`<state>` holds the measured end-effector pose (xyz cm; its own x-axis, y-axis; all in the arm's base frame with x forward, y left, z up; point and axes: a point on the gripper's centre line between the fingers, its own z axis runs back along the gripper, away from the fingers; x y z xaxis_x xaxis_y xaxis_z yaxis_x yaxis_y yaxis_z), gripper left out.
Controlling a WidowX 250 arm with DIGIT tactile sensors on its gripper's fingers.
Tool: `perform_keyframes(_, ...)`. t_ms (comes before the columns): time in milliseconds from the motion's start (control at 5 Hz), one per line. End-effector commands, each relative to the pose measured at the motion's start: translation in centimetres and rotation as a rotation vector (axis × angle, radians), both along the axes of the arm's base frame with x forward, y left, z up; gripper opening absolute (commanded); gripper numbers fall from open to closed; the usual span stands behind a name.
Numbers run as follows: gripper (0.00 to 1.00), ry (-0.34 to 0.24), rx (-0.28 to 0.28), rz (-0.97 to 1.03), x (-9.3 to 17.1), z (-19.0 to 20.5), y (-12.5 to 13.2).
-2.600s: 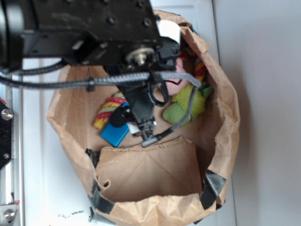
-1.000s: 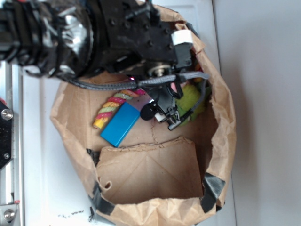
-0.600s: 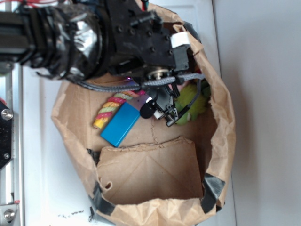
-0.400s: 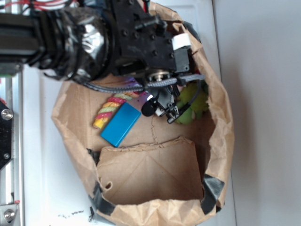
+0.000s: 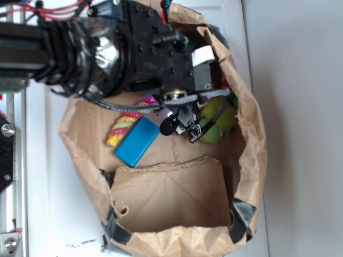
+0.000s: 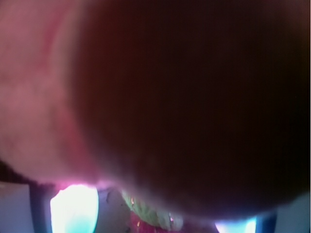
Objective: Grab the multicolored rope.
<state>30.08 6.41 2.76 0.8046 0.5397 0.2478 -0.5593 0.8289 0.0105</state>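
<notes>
Hand (image 5: 188,124) low inside the paper bag (image 5: 252,155), grip unclear; multicolored rope (image 5: 122,127) beside the blue box (image 5: 137,141).

Exterior view: bright, even daylight, mildly soft. Wrist view: dark, wholly defocused, pink-red blur, glare patches below.

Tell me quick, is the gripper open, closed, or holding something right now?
Gripper: cannot be told. It is down in the paper bag beside the multicolored rope, but the arm hides its jaws and the wrist view is blocked.
</notes>
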Motion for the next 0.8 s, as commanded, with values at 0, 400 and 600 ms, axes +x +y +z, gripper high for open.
perform_keyframes(0,1.00,0.012,0.005,-0.022,0.0,-0.8,-1.4)
perform_keyframes(400,0.00,-0.004,-0.016,-0.020,-0.3,0.1,-0.9)
perform_keyframes(600,0.00,-0.012,-0.027,-0.020,-0.4,0.7,-0.4)
